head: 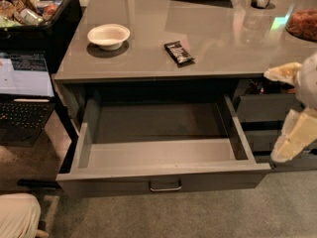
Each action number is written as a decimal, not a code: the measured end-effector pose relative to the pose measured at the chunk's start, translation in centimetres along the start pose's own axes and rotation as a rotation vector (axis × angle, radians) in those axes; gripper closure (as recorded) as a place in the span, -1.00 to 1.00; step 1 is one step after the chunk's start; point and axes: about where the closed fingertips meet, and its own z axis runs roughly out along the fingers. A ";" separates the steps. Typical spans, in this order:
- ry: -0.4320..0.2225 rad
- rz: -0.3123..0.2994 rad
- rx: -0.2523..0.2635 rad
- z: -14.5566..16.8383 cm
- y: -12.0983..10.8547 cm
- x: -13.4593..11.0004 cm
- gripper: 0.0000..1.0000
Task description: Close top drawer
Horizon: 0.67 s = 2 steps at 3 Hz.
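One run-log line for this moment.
top drawer: pulled out | end effector: frame right, beside drawer, off handle | counter: bowl, snack bar | not yet closed

No words or numbers can be read.
Small white marks are seen on the dark snack wrapper [179, 52] that lies on the grey table top [223, 38], but no letters can be made out. Lines of writing are shown on the laptop screen [25, 76] at the left, and none can be read. Nothing can be read on the packets [25, 6] at the top left. The gripper [295, 115] is seen at the right edge, beside the open top drawer [119, 185].
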 end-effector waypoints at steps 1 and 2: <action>-0.130 -0.025 -0.038 3.3 2.8 1.2 -1.00; -0.256 -0.046 -0.062 6.2 5.9 2.4 -1.00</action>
